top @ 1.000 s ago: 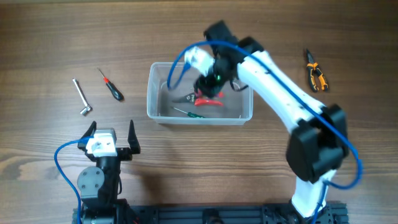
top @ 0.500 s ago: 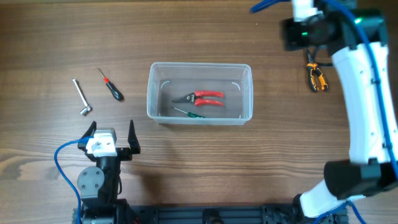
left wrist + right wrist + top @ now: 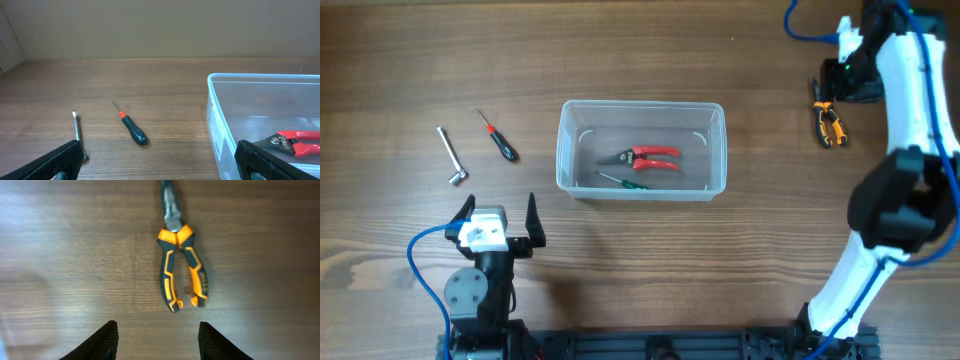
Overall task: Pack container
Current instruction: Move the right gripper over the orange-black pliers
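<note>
The clear plastic container [image 3: 642, 148] sits mid-table; it also shows in the left wrist view [image 3: 220, 125]. Inside lie red-handled pliers [image 3: 645, 156] and a green screwdriver [image 3: 625, 181]. Orange-and-black pliers [image 3: 829, 118] lie on the wood at the far right; in the right wrist view they [image 3: 179, 265] lie just ahead of my open, empty right gripper [image 3: 157, 340], which hovers above them [image 3: 848, 72]. My left gripper [image 3: 500, 222] is open and empty near the front left [image 3: 160, 165]. A red-and-black screwdriver [image 3: 500, 137] and a metal wrench [image 3: 451, 155] lie left of the container.
The screwdriver [image 3: 131, 127] and wrench [image 3: 77, 134] show ahead of the left fingers. The right arm [image 3: 910, 180] runs down the right side of the table. The left arm's base [image 3: 475, 295] stands at the front left.
The right arm has left the container, swung to the far right and now hovers over the orange pliers. The red pliers stay in the container. The left arm has not moved.
</note>
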Available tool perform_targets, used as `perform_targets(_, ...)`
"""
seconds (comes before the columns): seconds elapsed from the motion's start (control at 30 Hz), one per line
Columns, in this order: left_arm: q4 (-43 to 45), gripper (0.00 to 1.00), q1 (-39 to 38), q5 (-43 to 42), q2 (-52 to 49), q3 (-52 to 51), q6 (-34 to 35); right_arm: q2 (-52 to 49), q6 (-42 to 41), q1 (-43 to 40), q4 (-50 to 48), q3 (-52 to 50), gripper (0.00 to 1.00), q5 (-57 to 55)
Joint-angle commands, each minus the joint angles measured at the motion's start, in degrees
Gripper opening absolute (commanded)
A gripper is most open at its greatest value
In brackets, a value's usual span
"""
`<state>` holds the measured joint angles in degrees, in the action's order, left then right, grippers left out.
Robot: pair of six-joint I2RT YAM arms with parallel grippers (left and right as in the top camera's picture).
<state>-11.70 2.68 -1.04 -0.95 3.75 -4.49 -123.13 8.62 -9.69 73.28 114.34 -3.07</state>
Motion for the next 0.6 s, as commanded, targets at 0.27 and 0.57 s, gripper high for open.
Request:
perform_targets(0.27,0.2,1.0,-0.3,-0.9,0.1,-0.2,-1.3,-7.8,1.1,-0.3,-1.0,-0.5,0.45,-0.6)
perform_targets(0.57,0.1,1.0,-0.3,-0.9,0.1,-0.2,-1.3,-9.1,0.2,-1.8,-1.5,-0.5,0.4,-0.9)
